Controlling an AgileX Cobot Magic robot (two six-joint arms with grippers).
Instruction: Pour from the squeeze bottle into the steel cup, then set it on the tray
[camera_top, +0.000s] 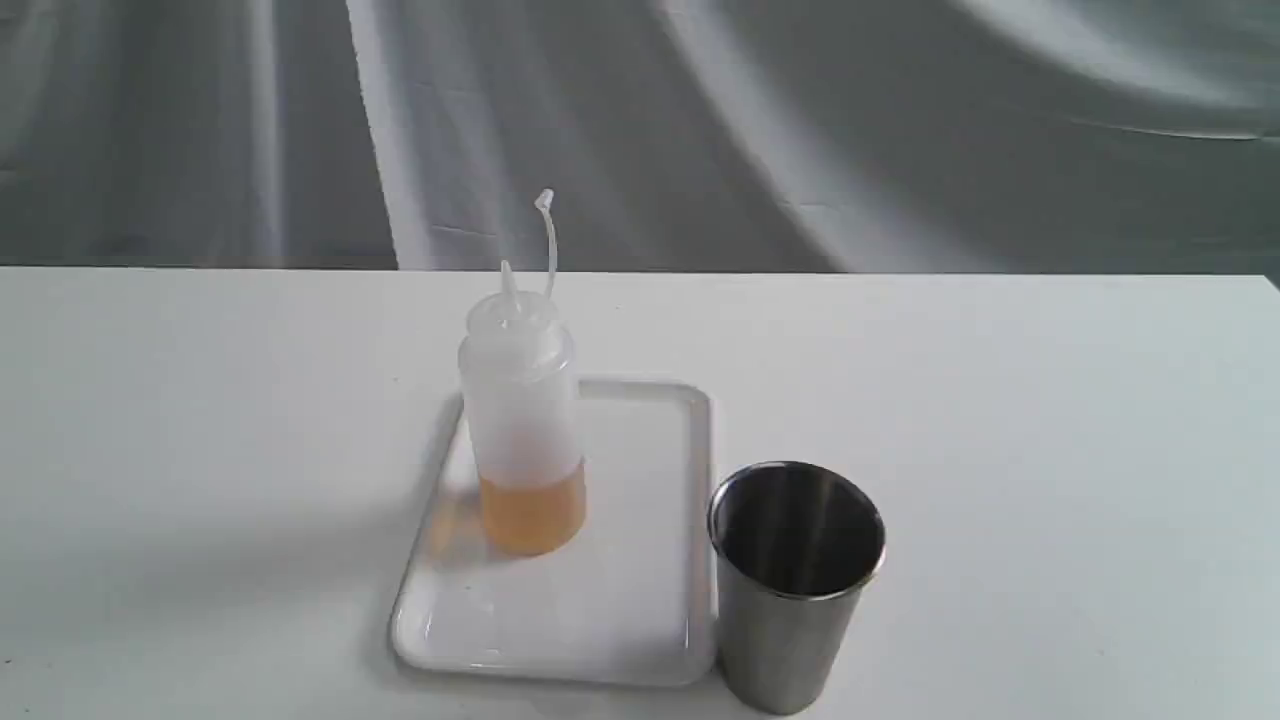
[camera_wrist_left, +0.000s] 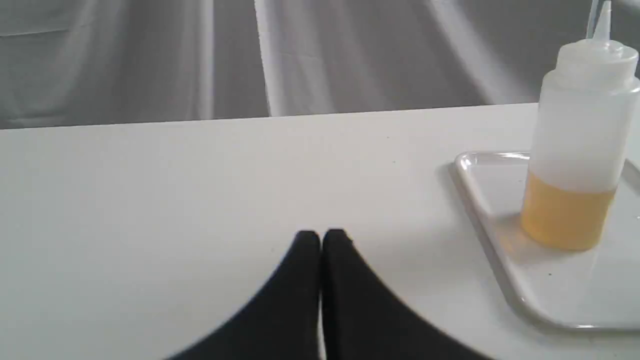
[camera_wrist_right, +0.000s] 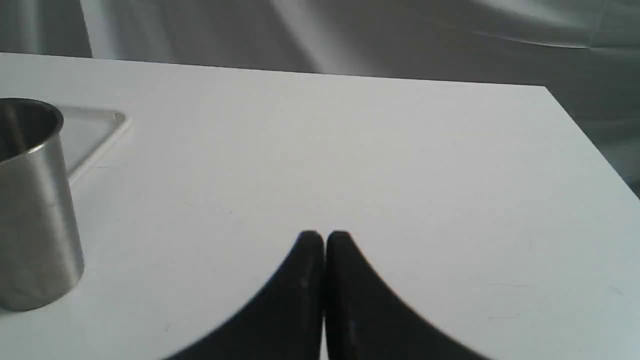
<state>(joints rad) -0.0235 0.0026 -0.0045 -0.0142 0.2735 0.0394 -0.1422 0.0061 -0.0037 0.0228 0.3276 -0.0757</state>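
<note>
Brushed steel cup (camera_top: 797, 585), glossy plastic tray (camera_top: 640, 600), translucent plastic squeeze bottle (camera_top: 520, 400), matt table (camera_top: 1000, 400).

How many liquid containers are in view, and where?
2. The translucent plastic squeeze bottle stands upright on the glossy white rectangular tray; the brushed steel cup stands on the white table beside the tray's right edge.
</note>
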